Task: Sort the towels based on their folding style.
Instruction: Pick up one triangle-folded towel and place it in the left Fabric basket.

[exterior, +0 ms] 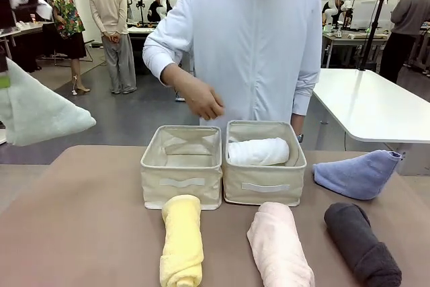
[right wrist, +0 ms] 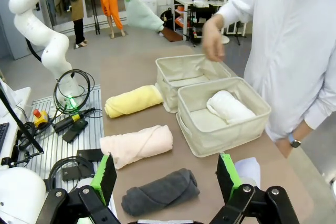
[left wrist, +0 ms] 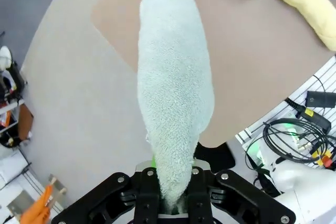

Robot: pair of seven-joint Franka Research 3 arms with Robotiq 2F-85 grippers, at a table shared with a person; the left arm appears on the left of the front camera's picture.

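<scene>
My left gripper (left wrist: 170, 203) is shut on the pale green-grey cone towel (left wrist: 176, 87), which hangs high off the table's left edge (exterior: 37, 115). A white roll (exterior: 259, 151) lies in the right beige bin (exterior: 264, 189); the left bin (exterior: 181, 183) holds nothing. In front of the bins lie the yellow roll (exterior: 181, 240), pink roll (exterior: 279, 247) and dark grey roll (exterior: 361, 243). The periwinkle cone (exterior: 359, 174) rests at the right. My right gripper (right wrist: 167, 177) is open, held high, short of the dark grey roll (right wrist: 160, 192), with nothing between its fingers.
The person stands behind the bins with one hand (exterior: 205, 102) hovering over the left bin. Cables and a controller (right wrist: 73, 121) lie on the slotted metal bench beside the table. A white table (exterior: 376, 105) stands at the far right.
</scene>
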